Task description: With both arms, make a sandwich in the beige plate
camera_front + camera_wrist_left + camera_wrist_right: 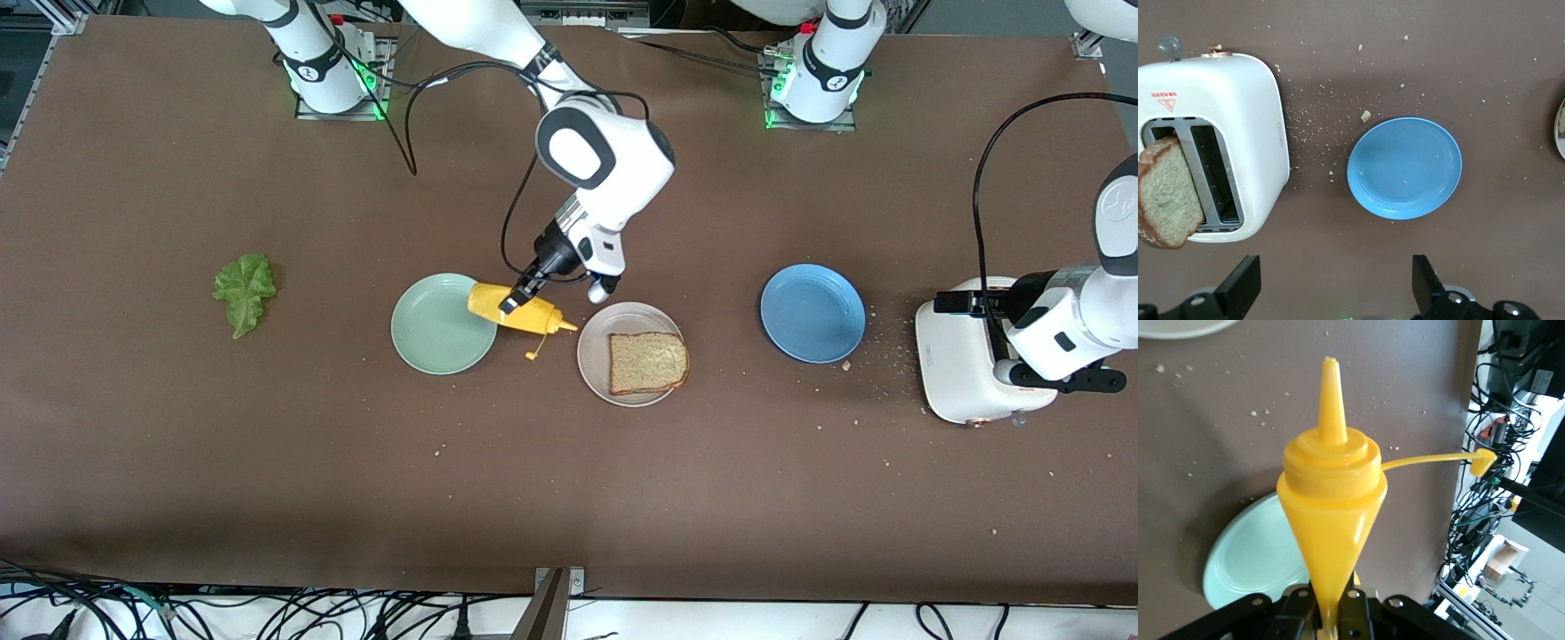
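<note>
The right pincer (514, 300) gripped a yellow plastic mustard squeeze bottle (520, 310), nozzle aimed at three o'clock toward the speckled brown toast slice (647, 362) on the round beige plate (594, 353), likely for squirting. The left pincer (1335, 283) hung wide open over the counter (569, 498) beside the white toaster (1238, 133), seemingly to fetch its slice (1168, 193).

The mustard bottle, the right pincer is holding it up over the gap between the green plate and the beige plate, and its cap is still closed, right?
Not quite. The right pincer does hold the mustard bottle between the green plate and the beige plate, but the cap is off the nozzle, dangling on its strap, as the right wrist view shows.
</note>
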Controlling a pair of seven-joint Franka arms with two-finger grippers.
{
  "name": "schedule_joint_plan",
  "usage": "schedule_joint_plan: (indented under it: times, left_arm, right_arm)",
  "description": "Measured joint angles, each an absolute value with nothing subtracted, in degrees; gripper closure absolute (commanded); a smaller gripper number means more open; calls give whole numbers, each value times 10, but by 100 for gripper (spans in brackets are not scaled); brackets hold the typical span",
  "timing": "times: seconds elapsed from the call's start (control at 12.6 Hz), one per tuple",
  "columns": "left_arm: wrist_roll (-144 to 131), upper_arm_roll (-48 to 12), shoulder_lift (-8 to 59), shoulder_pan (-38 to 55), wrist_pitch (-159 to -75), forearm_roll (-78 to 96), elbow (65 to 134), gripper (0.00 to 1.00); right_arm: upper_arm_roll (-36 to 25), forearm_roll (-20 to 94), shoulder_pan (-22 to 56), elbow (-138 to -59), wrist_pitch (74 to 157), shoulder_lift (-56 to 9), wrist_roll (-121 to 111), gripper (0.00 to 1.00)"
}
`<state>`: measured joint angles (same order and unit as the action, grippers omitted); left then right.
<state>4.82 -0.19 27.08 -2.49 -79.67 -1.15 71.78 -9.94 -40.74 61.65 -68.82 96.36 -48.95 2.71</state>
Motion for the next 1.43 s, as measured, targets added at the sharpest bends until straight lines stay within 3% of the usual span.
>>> schedule_joint_plan:
  times: [0.88,1.43]
  left_arm:
    - [48,-2,271,-25,-797,-12,718,0]
    - [48,-2,271,-21,-797,-12,718,0]
  right_arm:
    - [-104,-421,646,-684,1075,-573,85,100]
    - [-131,-406,636,-657,1074,-559,12,100]
